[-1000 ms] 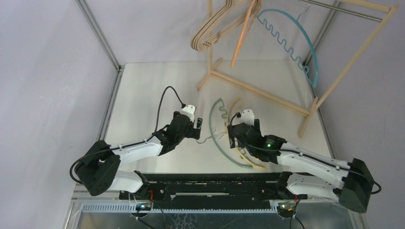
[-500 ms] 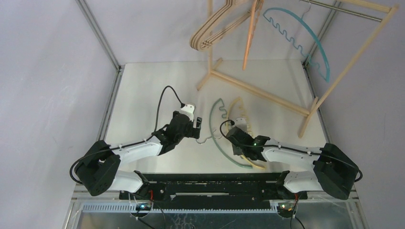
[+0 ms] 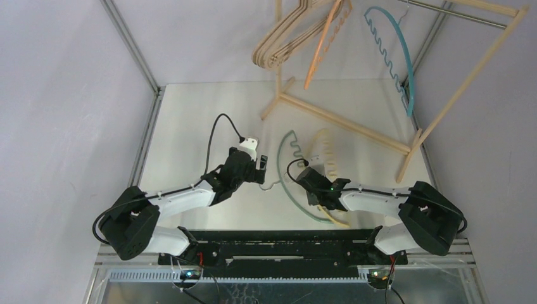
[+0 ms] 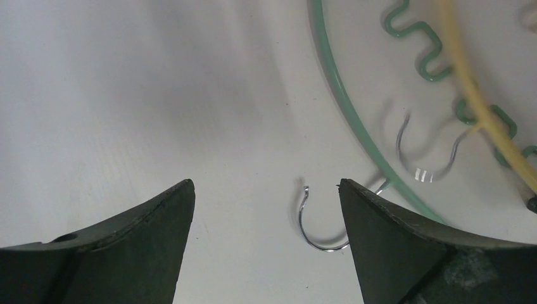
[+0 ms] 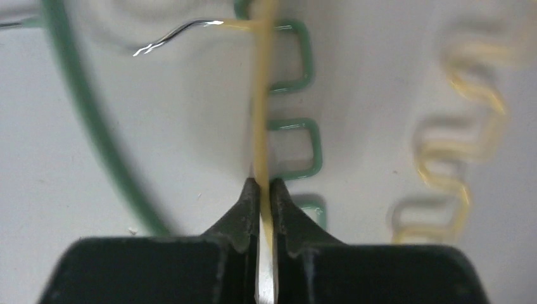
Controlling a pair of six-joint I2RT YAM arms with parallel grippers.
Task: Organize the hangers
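Two thin hangers lie crossed on the table: a green hanger (image 3: pixel 283 166) (image 4: pixel 352 120) and a yellow hanger (image 3: pixel 339 221) (image 5: pixel 263 95). My right gripper (image 3: pixel 311 183) (image 5: pixel 265 190) is shut on the yellow hanger's thin bar, just below its metal hook. The yellow wavy edge (image 5: pixel 465 158) looks blurred. To the left, my left gripper (image 3: pixel 261 167) (image 4: pixel 266 202) stands open low over the table. The green hanger's wire hook (image 4: pixel 315 233) lies between its fingers, untouched. On the rack hang several beige wooden hangers (image 3: pixel 278 44), an orange hanger (image 3: pixel 322 45) and a blue hanger (image 3: pixel 400 56).
The pale wooden rack (image 3: pixel 345 123) stands at the back right, its foot bars running across the table behind the loose hangers. Metal frame posts (image 3: pixel 130 44) rise at the table's left edge.
My right gripper has moved down onto the yellow hanger and shut on its bar. The yellow hanger has shifted, and the orange and blue hangers on the rack are swinging. The left arm has not moved.
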